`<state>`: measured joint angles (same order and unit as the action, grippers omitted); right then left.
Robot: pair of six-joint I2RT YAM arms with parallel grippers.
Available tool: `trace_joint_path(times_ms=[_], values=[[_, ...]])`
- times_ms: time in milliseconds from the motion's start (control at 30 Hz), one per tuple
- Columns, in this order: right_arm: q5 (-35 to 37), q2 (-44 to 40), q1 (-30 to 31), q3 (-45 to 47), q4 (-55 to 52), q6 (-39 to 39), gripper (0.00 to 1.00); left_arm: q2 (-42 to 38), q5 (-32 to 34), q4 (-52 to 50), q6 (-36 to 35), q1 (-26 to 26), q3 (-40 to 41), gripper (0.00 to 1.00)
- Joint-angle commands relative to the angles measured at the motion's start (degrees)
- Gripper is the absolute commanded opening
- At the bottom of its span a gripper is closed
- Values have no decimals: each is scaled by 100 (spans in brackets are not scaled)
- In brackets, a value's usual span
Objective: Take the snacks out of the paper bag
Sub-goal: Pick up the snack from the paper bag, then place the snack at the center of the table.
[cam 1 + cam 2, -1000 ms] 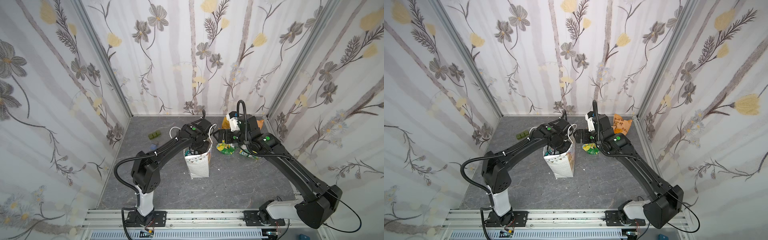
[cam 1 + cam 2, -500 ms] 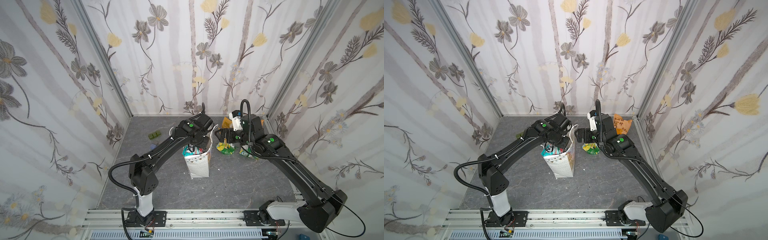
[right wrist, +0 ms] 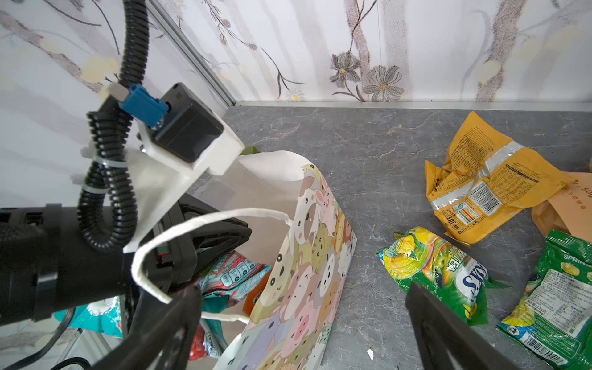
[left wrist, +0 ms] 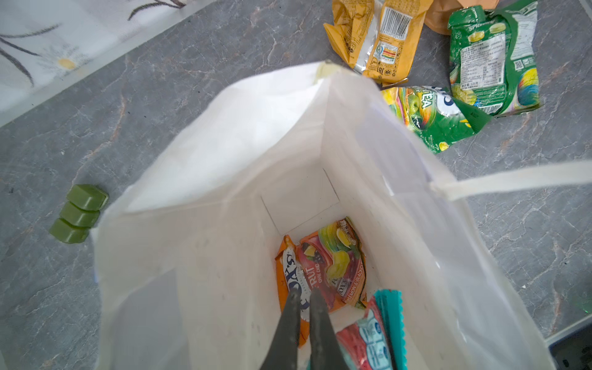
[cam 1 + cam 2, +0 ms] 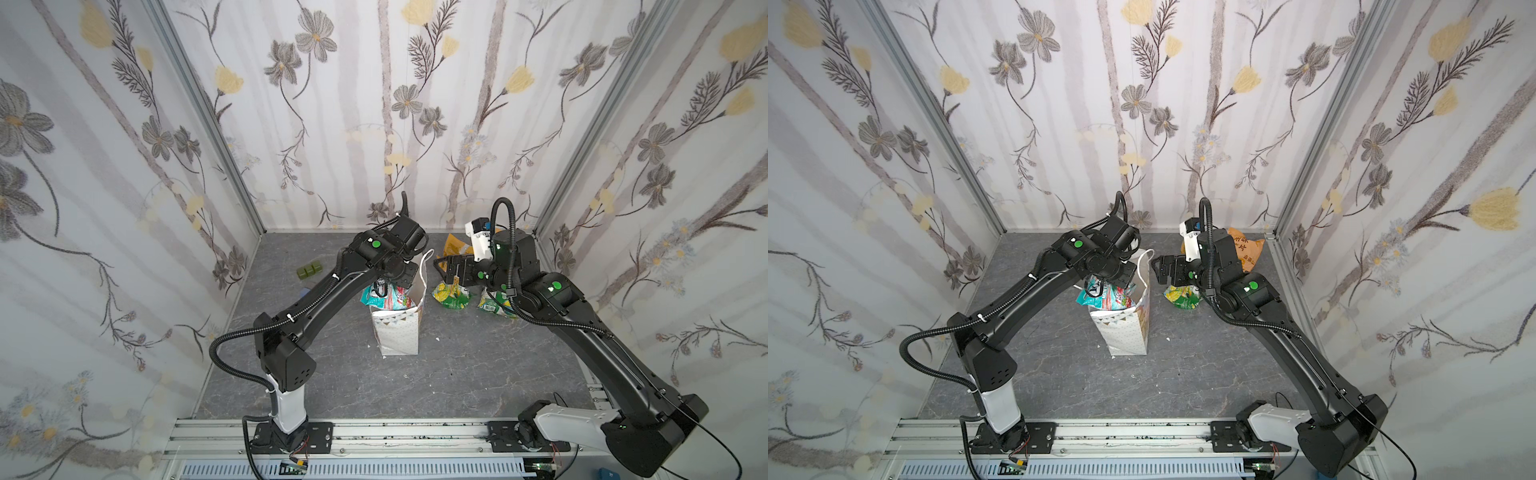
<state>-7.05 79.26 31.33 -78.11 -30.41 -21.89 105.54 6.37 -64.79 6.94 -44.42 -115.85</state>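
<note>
The white paper bag (image 5: 397, 332) stands upright mid-table. My left gripper (image 4: 302, 298) hangs over its mouth, shut on a teal snack packet (image 5: 384, 297) that dangles at the rim and shows beside the fingers as the teal packet (image 4: 381, 333) in the left wrist view. An orange FOX'S packet (image 4: 330, 266) lies on the bag's bottom. To the bag's right, two green-and-yellow packets (image 5: 451, 293) (image 5: 496, 305) and an orange-yellow packet (image 3: 480, 182) lie on the table. My right gripper (image 5: 446, 268) hovers open beside the bag's right wall (image 3: 307, 256), holding nothing.
Three dark green blocks (image 5: 308, 271) sit on the grey table to the bag's left. A white cord handle (image 3: 205, 224) loops up by the left arm's wrist. Flowered walls close in the back and both sides.
My left gripper has risen out of the bag, bringing the teal packet up to the rim. The right gripper has lifted slightly and stays open.
</note>
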Motion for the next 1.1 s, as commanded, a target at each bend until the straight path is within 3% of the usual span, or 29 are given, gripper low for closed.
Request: trace_joint_path(times_ms=[0, 667, 900, 1067], values=[[195, -89, -9, -47, 299, 36, 99, 11, 214, -119, -122, 6, -167, 0], [957, -1150, 0, 314, 1255, -85, 99, -788, 382, 1028, -410, -5, -178, 0], [684, -1493, -3, 532, 1896, -303, 99, -1631, 185, 2309, -571, -27, 577, 0], [77, -1629, 1, 719, 2472, -494, 99, -2322, -110, 3535, -482, -40, 1275, 0]])
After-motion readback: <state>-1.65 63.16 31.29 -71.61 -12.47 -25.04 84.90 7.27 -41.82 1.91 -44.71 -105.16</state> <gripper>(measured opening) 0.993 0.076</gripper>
